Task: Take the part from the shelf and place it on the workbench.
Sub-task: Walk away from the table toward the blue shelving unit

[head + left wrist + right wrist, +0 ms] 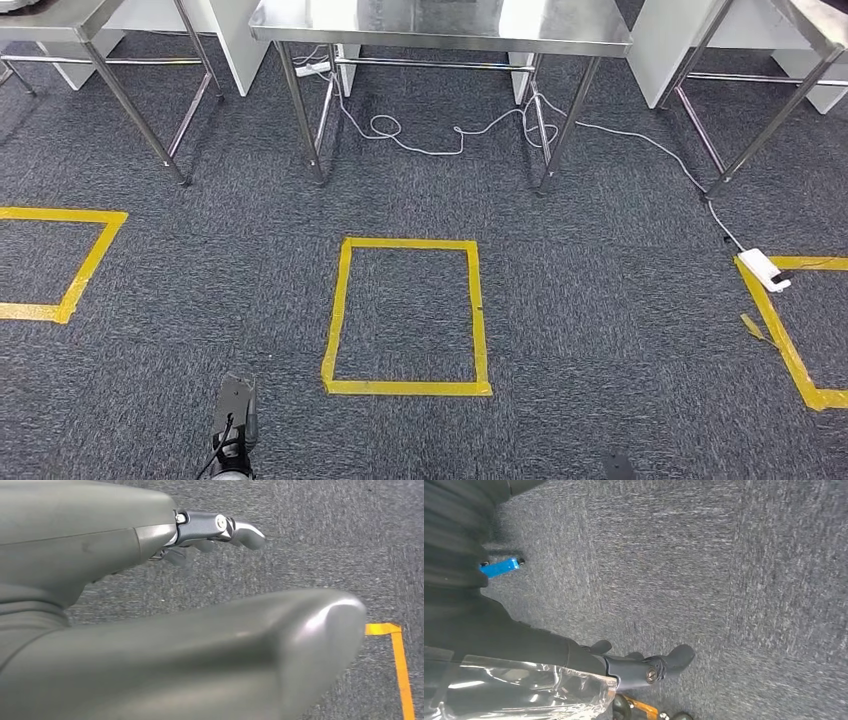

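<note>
The right hand (624,672) holds nothing, clear plastic wrap over its back; the left hand (150,605) hangs with nothing in it, fingers close together. This looks like the stage before the pick: next comes turning right, with the part yet to be fetched. The plastic wrap is cut off, the part out of view

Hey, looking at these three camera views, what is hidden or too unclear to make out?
- Part: not in any of the views.
- Right hand: its back behind clear crinkled plastic; its fingers show, holding nothing.
- Left hand: thumb fills the left wrist view; fingers partly hidden.
- Workbench: head view, top cut off by the edge.
</note>
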Available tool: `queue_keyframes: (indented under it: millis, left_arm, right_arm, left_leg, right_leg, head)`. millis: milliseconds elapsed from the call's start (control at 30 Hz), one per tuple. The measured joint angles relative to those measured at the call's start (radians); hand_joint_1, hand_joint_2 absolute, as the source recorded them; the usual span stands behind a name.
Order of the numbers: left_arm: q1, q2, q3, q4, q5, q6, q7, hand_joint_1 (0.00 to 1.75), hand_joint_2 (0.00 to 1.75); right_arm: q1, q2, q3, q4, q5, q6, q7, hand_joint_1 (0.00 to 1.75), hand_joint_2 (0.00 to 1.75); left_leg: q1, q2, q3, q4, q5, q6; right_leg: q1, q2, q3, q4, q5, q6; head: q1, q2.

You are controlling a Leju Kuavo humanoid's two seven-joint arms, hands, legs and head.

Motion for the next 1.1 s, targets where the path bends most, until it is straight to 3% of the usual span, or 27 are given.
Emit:
queue_keyframes:
  millis: [67,133,167,233,300,333,367,400,433,500,567,633,700,767,833,867,900,933,1000,1067,1100]
  left_arm:
    - [0.0,-0.002,-0.001,0.0,-0.002,0.001,0.0,0.0,0.0]
    - [0.001,-0.002,-0.001,0.0,-0.005,0.001,0.002,0.0,0.0]
    - [0.002,-0.002,-0.002,0.0,-0.006,0.002,0.004,0.0,0.0]
    - [0.004,-0.001,-0.002,0.0,-0.007,0.002,0.008,0.0,0.0]
    - [0.005,-0.001,-0.003,0.0,-0.01,0.002,0.012,0.0,0.0]
    - [0.005,-0.001,-0.004,0.0,-0.012,0.002,0.015,0.0,0.0]
    - [0.005,-0.001,-0.005,0.0,-0.015,0.002,0.018,0.0,0.0]
    - [0.005,-0.001,-0.006,0.0,-0.017,0.002,0.022,0.0,0.0]
    - [0.005,-0.001,-0.006,0.0,-0.018,0.002,0.024,0.0,0.0]
    - [0.005,-0.001,-0.007,0.0,-0.019,0.002,0.026,0.0,0.0]
    - [0.007,0.0,-0.007,0.0,-0.019,0.002,0.029,0.0,0.0]
    - [0.005,-0.001,-0.007,0.0,-0.019,0.002,0.03,0.0,0.0]
    - [0.001,-0.001,-0.008,0.0,-0.019,0.003,0.03,0.0,0.0]
    - [0.001,-0.001,-0.007,0.0,-0.018,0.006,0.029,0.0,0.0]
    - [0.003,-0.001,-0.007,0.0,-0.017,0.008,0.029,0.0,0.0]
    - [0.003,-0.001,-0.007,0.0,-0.017,0.008,0.029,0.0,0.0]
    - [0.003,-0.001,-0.007,0.0,-0.017,0.009,0.029,0.0,0.0]
    - [0.003,-0.001,-0.007,0.0,-0.018,0.009,0.029,0.0,0.0]
    - [0.002,-0.001,-0.008,0.0,-0.018,0.01,0.03,0.0,0.0]
    - [0.0,-0.001,-0.008,0.0,-0.018,0.011,0.033,0.0,0.0]
    - [0.0,-0.001,-0.008,0.0,-0.018,0.011,0.034,0.0,0.0]
  right_arm:
    - [-0.002,-0.003,0.0,0.0,0.0,0.003,0.0,0.0,0.87]
    - [0.0,-0.004,0.0,0.001,-0.004,0.01,0.003,0.0,0.0]
    - [0.001,-0.004,-0.001,0.001,-0.008,0.014,0.006,0.0,0.0]
    - [0.003,-0.004,-0.002,0.002,-0.014,0.019,0.011,0.0,0.0]
    - [0.006,-0.003,-0.004,0.002,-0.018,0.02,0.012,0.0,0.0]
    - [0.008,-0.002,-0.004,0.002,-0.018,0.02,0.013,0.0,0.0]
    - [0.01,-0.001,-0.006,0.002,-0.019,0.02,0.013,0.0,0.0]
    - [0.012,0.0,-0.007,0.002,-0.018,0.02,0.013,0.0,0.0]
    - [0.013,0.0,-0.008,0.003,-0.018,0.02,0.013,0.0,0.0]
    - [0.01,0.001,-0.009,0.003,-0.018,0.02,0.013,0.0,0.0]
    - [0.006,0.003,-0.009,0.003,-0.017,0.019,0.014,0.0,0.0]
    - [0.007,0.005,-0.009,0.003,-0.017,0.019,0.014,0.0,0.0]
    - [0.008,0.006,-0.009,0.004,-0.015,0.019,0.015,0.0,0.0]
    - [0.004,0.006,-0.009,0.004,-0.011,0.02,0.017,0.0,0.0]
    - [0.002,0.005,-0.009,0.004,-0.008,0.023,0.019,0.0,0.0]
    - [0.003,0.005,-0.009,0.004,-0.007,0.024,0.02,0.0,0.0]
    - [0.004,0.005,-0.01,0.004,-0.006,0.025,0.021,0.0,0.0]
    - [0.004,0.005,-0.01,0.004,-0.006,0.025,0.022,0.0,0.0]
    - [0.001,0.005,-0.01,0.004,-0.005,0.025,0.024,0.0,0.0]
    - [-0.002,0.005,-0.01,0.004,-0.001,0.024,0.026,0.0,0.0]
    - [-0.001,0.005,-0.01,0.004,0.002,0.024,0.028,0.0,0.0]
  left_leg:
    - [-0.002,0.001,-0.005,-0.002,0.017,-0.01]
    - [0.002,0.003,-0.007,-0.002,0.027,-0.022]
    - [0.005,0.002,-0.012,0.008,0.013,-0.028]
    - [0.013,-0.002,-0.034,0.075,-0.066,-0.044]
    - [0.025,-0.003,-0.067,0.205,-0.158,-0.061]
    - [0.031,-0.003,-0.076,0.258,-0.178,-0.069]
    - [0.038,-0.003,-0.069,0.279,-0.176,-0.076]
    - [0.045,-0.005,-0.041,0.257,-0.157,-0.082]
    - [0.052,-0.012,0.004,0.2,-0.131,-0.088]
    - [0.063,-0.056,0.09,0.075,-0.103,-0.096]
    - [0.062,-0.085,0.116,0.026,-0.109,-0.093]
    - [0.059,-0.064,0.11,0.017,-0.106,-0.078]
    - [0.058,-0.037,0.104,0.006,-0.098,-0.055]
    - [0.054,-0.008,0.097,0.001,-0.09,-0.037]
    - [0.047,0.021,0.089,0.001,-0.086,-0.03]
    - [0.045,0.035,0.086,0.001,-0.083,-0.028]
    - [0.043,0.047,0.084,0.002,-0.081,-0.028]
    - [0.042,0.059,0.083,0.002,-0.079,-0.03]
    - [0.037,0.079,0.083,0.003,-0.077,-0.036]
    - [0.029,0.096,0.084,0.005,-0.074,-0.046]
    - [0.028,0.105,0.084,0.005,-0.073,-0.05]
  right_leg:
    - [0.009,-0.002,0.058,-0.105,-0.016,-0.021]
    - [0.003,-0.001,0.054,-0.118,-0.008,-0.035]
    - [-0.003,0.0,0.049,-0.118,0.001,-0.044]
    - [-0.013,0.002,0.035,-0.119,0.022,-0.059]
    - [-0.014,0.009,0.016,-0.117,0.04,-0.061]
    - [-0.016,0.014,0.008,-0.114,0.047,-0.057]
    - [-0.019,0.021,-0.001,-0.111,0.053,-0.052]
    - [-0.022,0.029,-0.008,-0.105,0.057,-0.048]
    - [-0.027,0.038,-0.016,-0.098,0.058,-0.044]
    - [-0.031,0.055,-0.034,-0.081,0.059,-0.035]
    - [-0.031,0.075,-0.054,-0.072,0.065,-0.019]
    - [-0.03,0.092,-0.074,-0.07,0.074,-0.001]
    - [-0.027,0.069,-0.105,-0.037,0.06,0.005]
    - [-0.027,0.028,-0.165,0.074,0.008,-0.003]
    - [-0.027,0.015,-0.225,0.204,-0.04,-0.005]
    - [-0.028,0.013,-0.233,0.229,-0.045,-0.001]
    - [-0.028,0.009,-0.217,0.21,-0.033,0.006]
    - [-0.028,0.0,-0.181,0.154,-0.011,0.014]
    - [-0.024,-0.044,-0.094,0.006,0.035,0.02]
    - [-0.017,-0.066,-0.059,-0.066,0.056,0.008]
    - [-0.013,-0.058,-0.063,-0.069,0.06,0.001]
  head:
    - [-0.002,0.0]
    - [-0.005,0.0]
    - [-0.005,0.0]
    - [-0.008,0.0]
    - [-0.013,0.0]
    - [-0.013,0.0]
    - [-0.013,0.0]
    - [-0.013,0.0]
    - [-0.013,0.0]
    - [-0.013,0.0]
    - [-0.014,0.0]
    - [-0.014,0.0]
    - [-0.01,0.0]
    - [-0.006,0.0]
    - [-0.001,0.0]
    - [-0.001,0.0]
    - [0.0,0.0]
    - [0.001,0.0]
    - [0.004,0.0]
    - [0.002,0.0]
    - [0.0,0.0]
